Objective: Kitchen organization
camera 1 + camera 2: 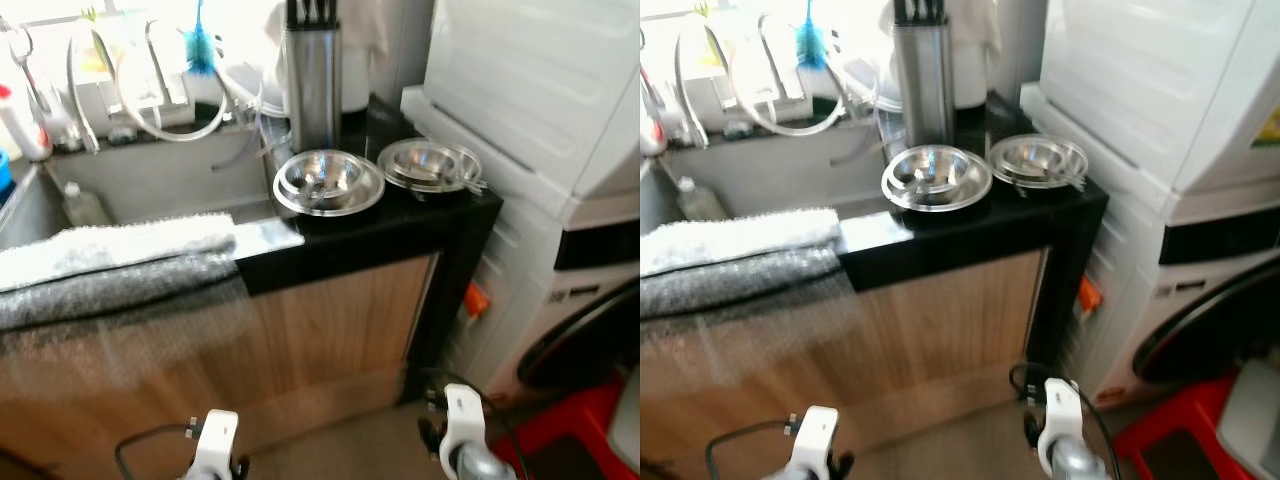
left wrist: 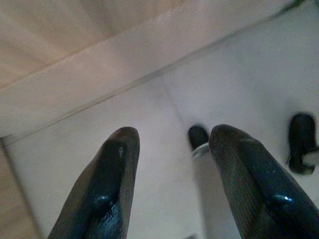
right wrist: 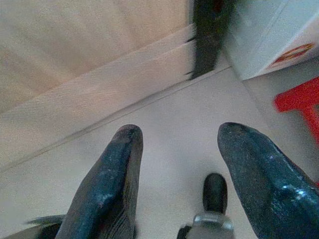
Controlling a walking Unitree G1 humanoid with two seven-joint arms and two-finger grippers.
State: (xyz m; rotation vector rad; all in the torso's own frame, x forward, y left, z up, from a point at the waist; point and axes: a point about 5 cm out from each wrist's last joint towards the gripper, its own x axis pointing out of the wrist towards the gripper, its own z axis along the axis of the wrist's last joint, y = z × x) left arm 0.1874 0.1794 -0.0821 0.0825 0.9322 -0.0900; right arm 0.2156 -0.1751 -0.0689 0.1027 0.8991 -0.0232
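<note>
Two stacks of steel bowls stand on the black counter: a larger bowl on a plate and a smaller set to its right. Behind them rises a steel knife block. Both arms hang low in front of the wooden cabinet. My left gripper is open over the pale floor, nothing between its fingers. My right gripper is open too, pointing at the floor near the cabinet's plinth.
A sink with hoses and a blue brush lies at the left, with bubble wrap over its front edge. A white washing machine stands on the right, with a red stool beside it.
</note>
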